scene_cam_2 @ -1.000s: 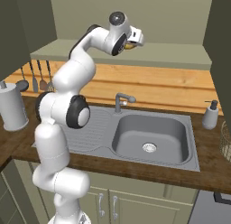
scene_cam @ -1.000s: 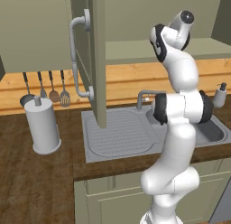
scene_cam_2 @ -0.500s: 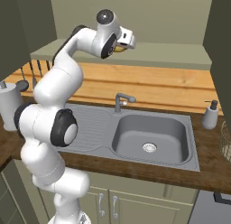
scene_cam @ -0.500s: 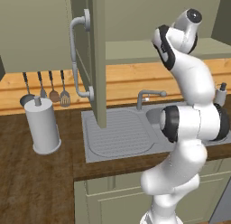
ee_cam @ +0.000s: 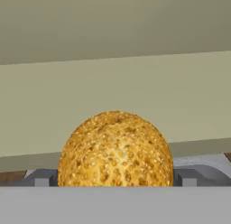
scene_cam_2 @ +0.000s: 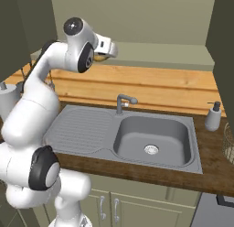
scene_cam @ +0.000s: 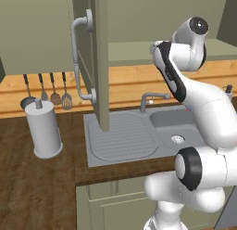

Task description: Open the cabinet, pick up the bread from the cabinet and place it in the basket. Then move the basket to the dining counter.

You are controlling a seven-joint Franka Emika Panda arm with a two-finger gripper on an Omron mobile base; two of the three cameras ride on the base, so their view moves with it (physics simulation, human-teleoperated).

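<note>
With the olive-grey cabinet door [scene_cam: 101,62] swung open at upper left, I've got the jaws gripping the seeded golden bun [ee_cam: 116,150], off its shelf; basket steps remain.

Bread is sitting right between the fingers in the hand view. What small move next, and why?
Probably keep the gripper closed on the bread and carry it away from the cabinet. In the hand view the bun sits centred between the two fingertips, which grip it on either side. The cabinet door already stands open, and the bread is already held, so carrying it to the basket seems the next step.
</note>
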